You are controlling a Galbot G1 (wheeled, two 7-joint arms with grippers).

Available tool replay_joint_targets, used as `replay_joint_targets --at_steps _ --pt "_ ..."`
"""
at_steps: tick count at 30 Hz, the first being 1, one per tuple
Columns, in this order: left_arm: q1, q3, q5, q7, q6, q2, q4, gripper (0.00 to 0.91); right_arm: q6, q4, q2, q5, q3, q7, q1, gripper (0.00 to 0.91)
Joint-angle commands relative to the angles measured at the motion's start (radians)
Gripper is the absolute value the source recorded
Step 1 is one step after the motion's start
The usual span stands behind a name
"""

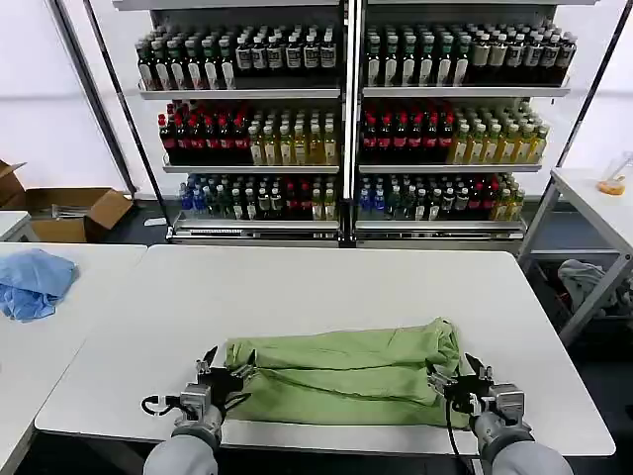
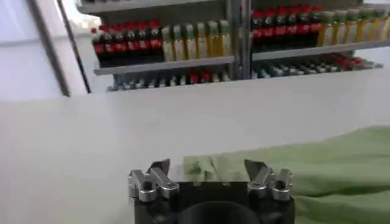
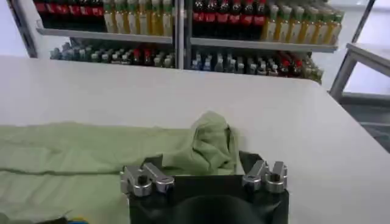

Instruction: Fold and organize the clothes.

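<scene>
From the head view we see the green shirt [image 1: 346, 381] stretched sideways along the table's [image 1: 297, 287] near edge, between the left gripper [image 1: 220, 376] and right gripper [image 1: 457, 381]. In each wrist view our jaws stand spread, an end of the shirt just ahead.

We log: shirt [image 1: 346, 381] light green, plain; table [image 1: 326, 287] white; cloth [image 1: 33, 282] light blue; grippers black with silver fingers [image 2: 149, 182].
</scene>
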Motion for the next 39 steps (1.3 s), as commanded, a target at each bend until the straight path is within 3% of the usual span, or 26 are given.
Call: replay_joint_targets --at_steps 1,3,4,17,21,37,39 --pt "0.036 -0.005 0.143 -0.07 -0.07 -0.128 0.083 0.171 0.004 0.034 0.001 -0.01 0.037 -0.001 -0.065 0.907" --pt "0.043 -0.002 0.14 -0.067 -0.073 -0.13 0.084 0.03 0.005 0.035 -0.002 -0.009 0.04 -0.001 -0.067 0.907" --pt "0.047 0.0 0.141 -0.066 -0.077 -0.131 0.084 0.02 0.005 0.036 -0.004 -0.008 0.041 -0.001 -0.067 0.907" --pt "0.079 -0.018 0.089 -0.038 -0.073 -0.136 0.063 0.03 0.004 0.028 -0.013 0.003 0.025 0.006 -0.038 0.907" --pt "0.072 -0.078 0.045 -0.034 -0.067 -0.115 0.045 0.02 0.004 0.024 -0.019 0.013 0.027 0.01 -0.027 0.907" --pt "0.002 -0.493 -0.043 -0.013 0.006 0.185 -0.043 0.02 0.007 0.015 -0.048 0.023 0.017 0.006 0.015 0.907" --pt "-0.004 -0.517 -0.144 -0.013 0.017 0.202 -0.059 0.02 0.007 0.011 -0.051 0.023 0.01 0.006 0.022 0.907"
